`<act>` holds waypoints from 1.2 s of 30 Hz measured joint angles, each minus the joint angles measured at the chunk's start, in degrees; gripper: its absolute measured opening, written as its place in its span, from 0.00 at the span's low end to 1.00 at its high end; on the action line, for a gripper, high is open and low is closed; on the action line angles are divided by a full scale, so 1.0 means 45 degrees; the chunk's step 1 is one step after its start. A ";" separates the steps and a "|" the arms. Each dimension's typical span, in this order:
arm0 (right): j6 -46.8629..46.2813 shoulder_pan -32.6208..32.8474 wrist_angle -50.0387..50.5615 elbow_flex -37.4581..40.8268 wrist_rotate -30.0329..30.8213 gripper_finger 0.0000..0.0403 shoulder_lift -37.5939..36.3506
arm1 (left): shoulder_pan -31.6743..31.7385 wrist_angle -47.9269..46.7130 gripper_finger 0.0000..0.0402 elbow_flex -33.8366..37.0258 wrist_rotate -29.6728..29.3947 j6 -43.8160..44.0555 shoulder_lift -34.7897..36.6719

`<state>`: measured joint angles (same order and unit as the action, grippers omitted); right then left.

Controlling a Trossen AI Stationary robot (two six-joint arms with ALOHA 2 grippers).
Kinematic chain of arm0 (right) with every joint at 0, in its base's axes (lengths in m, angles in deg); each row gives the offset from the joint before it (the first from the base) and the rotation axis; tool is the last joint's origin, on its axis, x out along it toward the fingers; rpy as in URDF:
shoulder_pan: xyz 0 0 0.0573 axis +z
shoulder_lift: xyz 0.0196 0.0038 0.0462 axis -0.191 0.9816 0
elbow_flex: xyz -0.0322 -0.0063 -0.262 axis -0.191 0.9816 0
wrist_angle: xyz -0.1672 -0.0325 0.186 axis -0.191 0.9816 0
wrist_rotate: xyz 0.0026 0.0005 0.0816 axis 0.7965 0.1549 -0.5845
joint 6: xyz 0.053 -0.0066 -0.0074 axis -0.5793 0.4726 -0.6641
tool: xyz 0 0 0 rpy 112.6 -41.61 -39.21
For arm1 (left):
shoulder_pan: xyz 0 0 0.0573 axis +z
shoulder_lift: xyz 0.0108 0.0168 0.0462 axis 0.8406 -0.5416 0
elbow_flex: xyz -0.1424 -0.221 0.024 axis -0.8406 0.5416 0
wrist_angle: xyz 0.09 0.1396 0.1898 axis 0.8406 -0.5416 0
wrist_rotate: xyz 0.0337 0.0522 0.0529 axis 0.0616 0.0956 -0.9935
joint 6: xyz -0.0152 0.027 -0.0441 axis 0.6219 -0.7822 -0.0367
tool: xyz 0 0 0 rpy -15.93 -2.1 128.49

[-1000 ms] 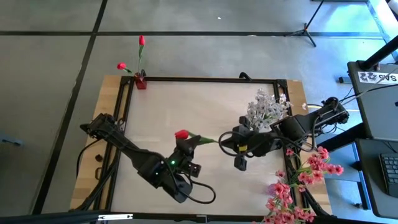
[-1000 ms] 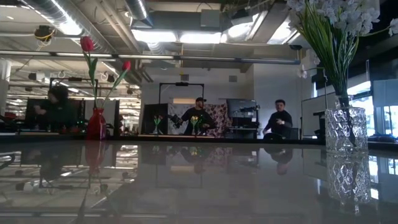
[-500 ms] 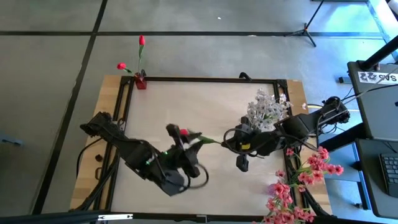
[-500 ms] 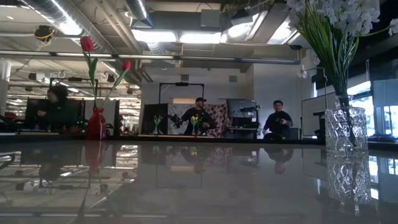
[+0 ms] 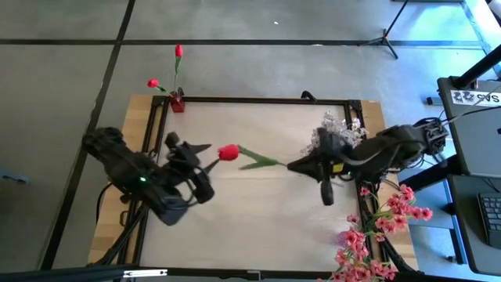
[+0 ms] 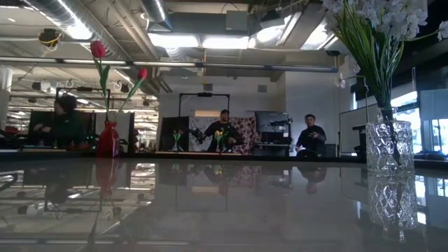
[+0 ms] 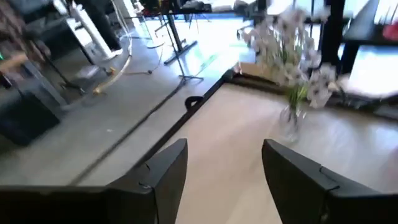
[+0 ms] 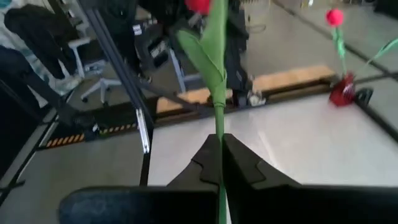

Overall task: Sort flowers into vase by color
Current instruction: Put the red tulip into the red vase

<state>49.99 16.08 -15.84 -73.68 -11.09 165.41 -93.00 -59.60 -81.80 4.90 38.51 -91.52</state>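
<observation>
A red flower (image 5: 228,152) with a green stem and leaf hangs over the middle of the table, held by my right gripper (image 5: 293,165), which is shut on its stem. My left gripper (image 5: 190,146) stands open to the left of the bud and touches nothing; its fingers (image 7: 168,165) are wide apart. A small red vase (image 5: 177,103) at the far left corner holds two red flowers. A clear glass vase (image 6: 389,147) at the right holds white flowers (image 5: 337,133). Pink flowers (image 5: 376,235) lie at the near right edge. My right gripper pinches the red flower's stem (image 8: 218,127) between its two fingers, at the end away from the bud. The fingers come level from the table's right and lie along the stem. The stem and leaf stick out ahead of them toward the left, with the bud (image 8: 199,5) at the free end.
The table has a black frame (image 5: 258,99) around its pale top. Beyond the far edge, people sit in the room (image 6: 224,133). A desk with a keyboard (image 5: 489,215) stands off the right side.
My left gripper has opened, let go of the red flower near its bud, and drawn back toward the table's left edge. My right gripper keeps its hold on the stem and has swung a little toward the far edge, carrying the bud with it.
</observation>
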 joint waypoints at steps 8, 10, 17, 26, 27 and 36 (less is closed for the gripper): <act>0.2283 -0.0018 -0.1139 -0.0943 0.0552 0.01 -0.0019 | 0.0065 0.3520 0.51 0.3759 0.0023 0.2459 0.1970; 0.2816 -0.0023 -0.1646 -0.0940 0.0553 0.01 0.0000 | 0.0358 0.6760 0.51 0.4801 0.0783 0.0856 0.2110; 0.3852 -0.0209 -0.2842 -0.0935 0.0645 0.01 -0.0009 | 0.1864 1.9069 0.51 0.7217 0.5683 -0.6754 0.2144; 0.4535 -0.0193 -0.3815 -0.0914 0.0105 0.01 0.0180 | 0.3737 2.5048 0.51 0.7429 0.9274 -1.1283 0.1522; 0.4689 -0.0193 -0.3916 -0.0897 0.0113 0.01 0.0206 | 0.3885 2.5065 0.51 0.7452 0.9352 -1.1460 0.1486; 0.5352 -0.0217 -0.3993 -0.0882 0.1071 0.01 0.0554 | 0.4426 2.6345 0.51 0.7449 1.0454 -1.1754 0.1440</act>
<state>74.08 15.10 -33.81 -77.65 -6.28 167.90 -73.09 58.95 -48.28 51.94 -14.39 -85.04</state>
